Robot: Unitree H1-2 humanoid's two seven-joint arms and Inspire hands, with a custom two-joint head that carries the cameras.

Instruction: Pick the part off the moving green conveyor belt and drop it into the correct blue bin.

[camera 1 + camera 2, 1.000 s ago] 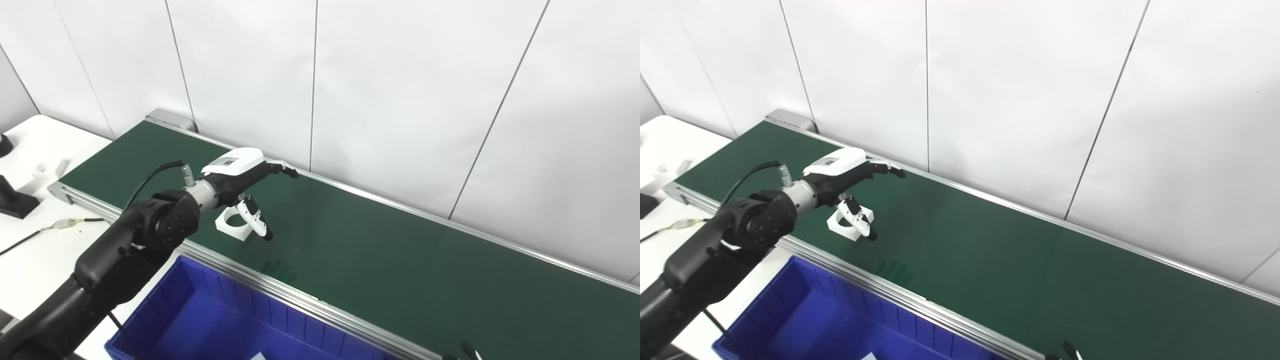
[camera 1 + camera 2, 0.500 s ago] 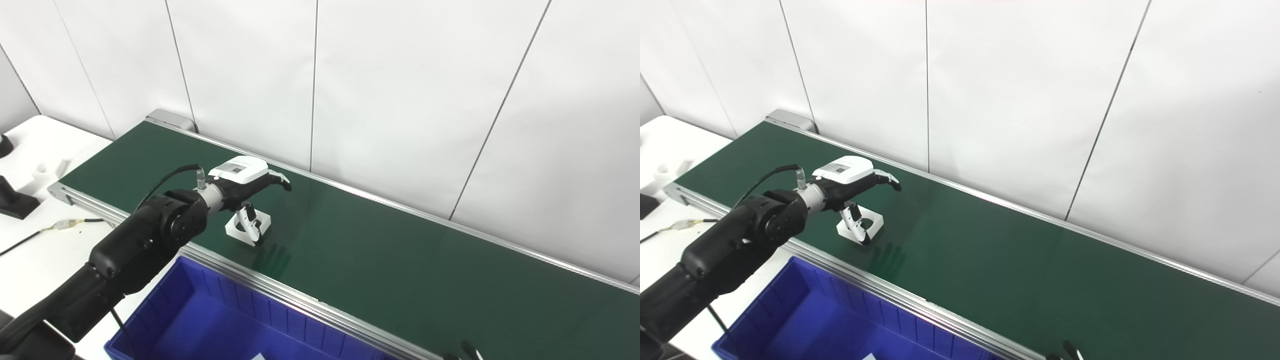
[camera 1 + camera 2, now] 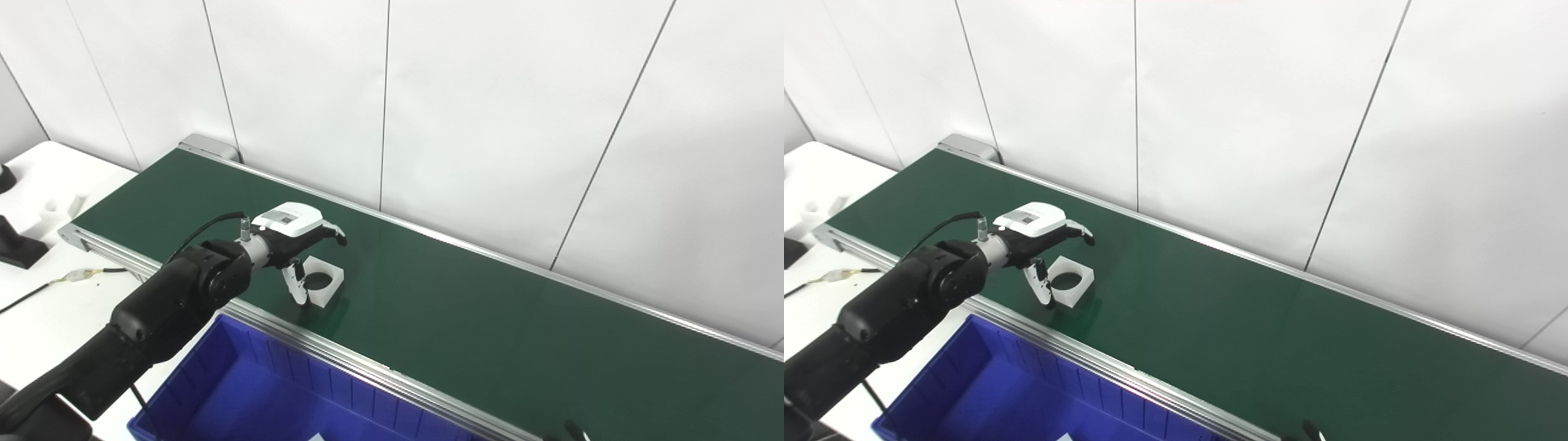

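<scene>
The part is a white square block with a round hole. It lies flat on the green conveyor belt, close to the near rail. My left hand hovers just over it, open, with the fingers reaching above its far side and the thumb down against its left edge. It holds nothing. The part also shows in the right eye view. Only dark fingertips of my right hand show at the bottom edge. The blue bin stands below the near rail.
A white table at the left carries a black object, white foam pieces and a cable. A white panelled wall runs behind the belt. The belt's silver end roller is at the far left.
The part has ridden the belt to the right. My left hand has come lower and followed it, and the thumb now sits at the part's left edge instead of over it.
</scene>
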